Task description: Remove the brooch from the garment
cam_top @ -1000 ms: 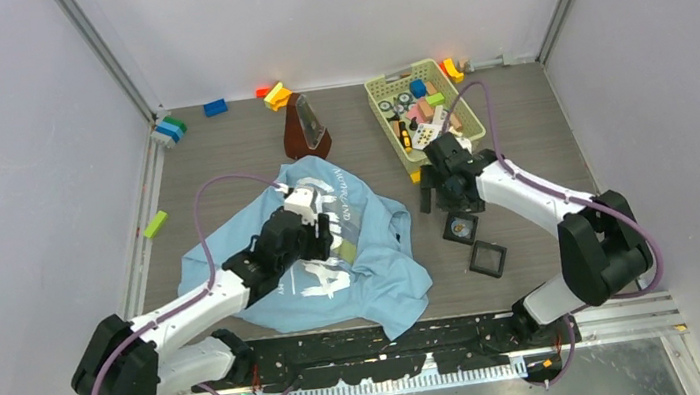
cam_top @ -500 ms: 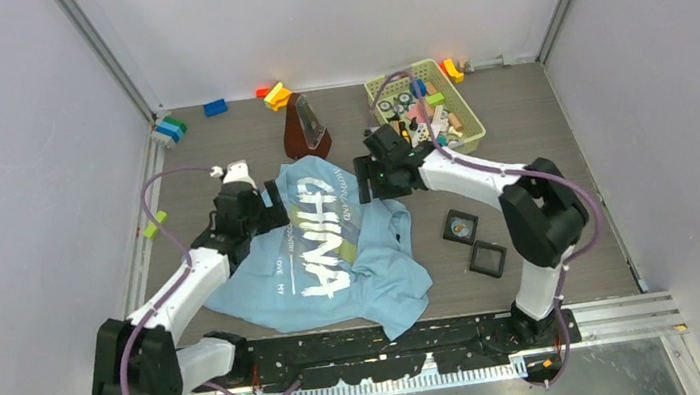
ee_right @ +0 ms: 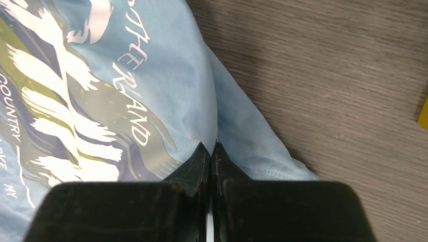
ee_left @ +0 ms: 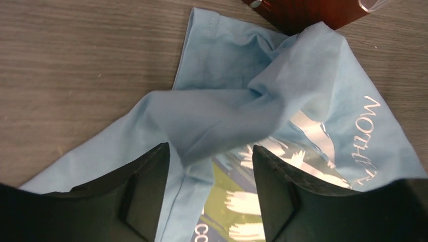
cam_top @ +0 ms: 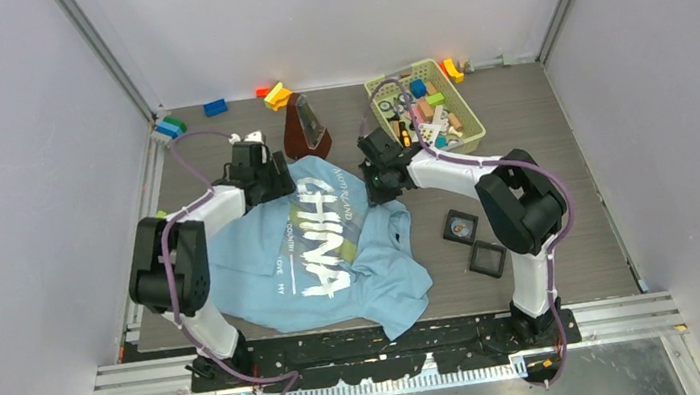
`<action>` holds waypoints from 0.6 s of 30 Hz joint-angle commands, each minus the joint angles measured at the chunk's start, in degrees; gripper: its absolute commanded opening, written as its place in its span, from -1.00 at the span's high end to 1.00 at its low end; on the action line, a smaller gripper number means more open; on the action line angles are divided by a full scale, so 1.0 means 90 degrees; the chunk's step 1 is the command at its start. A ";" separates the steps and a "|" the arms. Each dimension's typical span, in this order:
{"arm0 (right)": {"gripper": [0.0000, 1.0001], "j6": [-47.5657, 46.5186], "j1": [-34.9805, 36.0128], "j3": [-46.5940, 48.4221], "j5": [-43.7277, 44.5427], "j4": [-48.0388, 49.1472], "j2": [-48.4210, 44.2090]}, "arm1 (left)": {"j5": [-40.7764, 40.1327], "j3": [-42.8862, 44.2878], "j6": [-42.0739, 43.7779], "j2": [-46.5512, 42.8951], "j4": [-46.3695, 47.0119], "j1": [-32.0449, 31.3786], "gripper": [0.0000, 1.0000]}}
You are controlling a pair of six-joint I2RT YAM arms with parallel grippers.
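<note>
The garment (cam_top: pixel 334 260), a light blue T-shirt with white lettering over an olive and grey-navy print, lies spread out in the middle of the table. My left gripper (cam_top: pixel 273 179) is at its far left corner. In the left wrist view the left gripper (ee_left: pixel 209 151) stands open, with a raised fold of the garment (ee_left: pixel 242 65) between the spread fingers. My right gripper (cam_top: pixel 373 191) is at the shirt's far right edge. There the right gripper (ee_right: pixel 212 146) is shut, pinching a crease of the garment (ee_right: pixel 171 65). I cannot make out the brooch on the shirt.
A brown metronome (cam_top: pixel 305 127) stands just behind the shirt between the two grippers. A yellow-green basket (cam_top: pixel 373 85) of toys sits at the back right. Two small black trays (cam_top: pixel 461 228) (cam_top: pixel 488 259) lie right of the shirt, the upper one holding a small pale piece. Loose blocks (cam_top: pixel 277 95) line the back wall.
Both arms swung from mid-table to the shirt's far corners. The right jaws closed onto the cloth and the left jaws narrowed. The shirt's lettering now lies uncovered.
</note>
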 commanded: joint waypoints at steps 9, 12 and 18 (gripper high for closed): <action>0.99 0.0063 -0.0590 0.0117 0.0265 0.0116 -0.0996 | -0.0290 0.1302 0.0884 -0.0010 -0.1140 0.0130 1.00; 0.99 0.0149 -0.0860 0.0318 0.0359 -0.0052 -0.1396 | -0.0752 0.1679 0.1244 -0.0858 -0.2050 0.0130 1.00; 0.99 -0.0216 -0.0898 0.1426 0.0719 -0.0838 -0.2050 | -0.0852 0.4028 0.1550 -0.1140 -0.4894 0.0103 1.00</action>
